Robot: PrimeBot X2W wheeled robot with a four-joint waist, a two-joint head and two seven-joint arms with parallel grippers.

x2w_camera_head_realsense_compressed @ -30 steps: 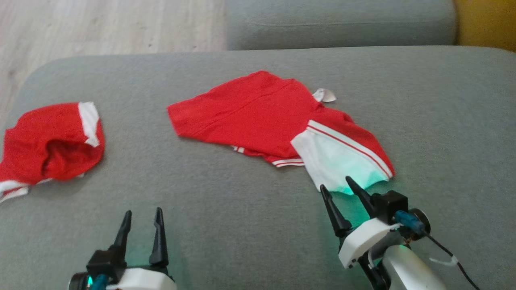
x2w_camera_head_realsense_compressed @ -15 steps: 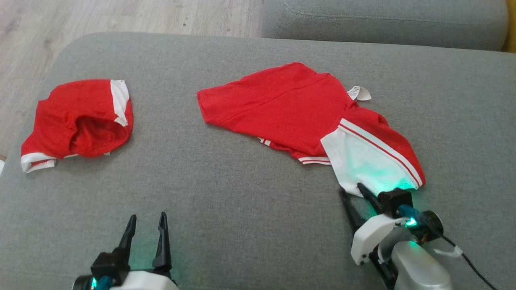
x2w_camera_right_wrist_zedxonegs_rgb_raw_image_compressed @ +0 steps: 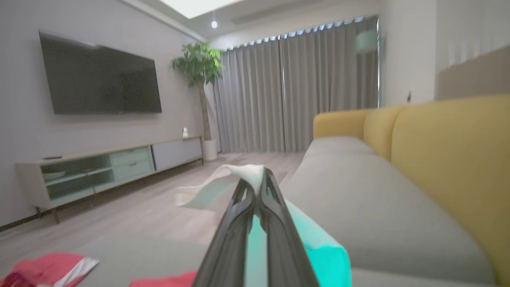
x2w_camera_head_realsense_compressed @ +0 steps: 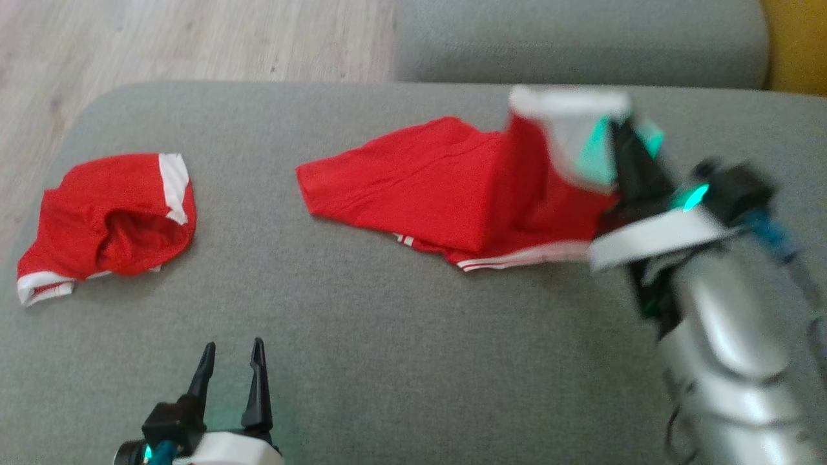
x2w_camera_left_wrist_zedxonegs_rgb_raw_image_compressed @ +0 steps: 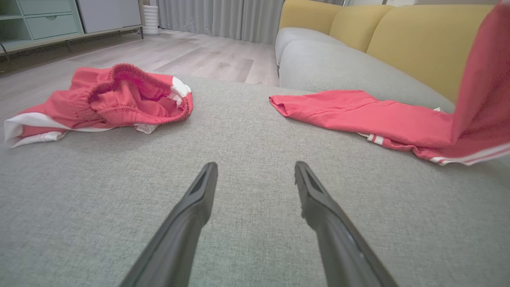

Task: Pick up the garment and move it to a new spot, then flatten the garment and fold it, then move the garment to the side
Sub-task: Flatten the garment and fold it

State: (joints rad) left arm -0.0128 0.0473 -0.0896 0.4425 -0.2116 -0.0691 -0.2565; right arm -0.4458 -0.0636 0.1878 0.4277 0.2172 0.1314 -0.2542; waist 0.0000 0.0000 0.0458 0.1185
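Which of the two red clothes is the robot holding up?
The spread-out red garment on the right: the right gripper pinches its white end in the air. The bunched one lies untouched.

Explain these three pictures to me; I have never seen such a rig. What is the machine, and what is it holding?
It is a wheeled robot with two arms, each ending in a two-fingered gripper. The wide picture comes from a camera on its head, looking down at a grey sofa cushion. The other two come from wrist cameras looking along each gripper's own fingers. Two red garments with white trim are on the cushion: a bunched-up one on the robot's left and a flatter red garment near the middle. The right gripper is shut on that garment's white end, holding it up off the cushion. The left gripper is open and holds nothing.
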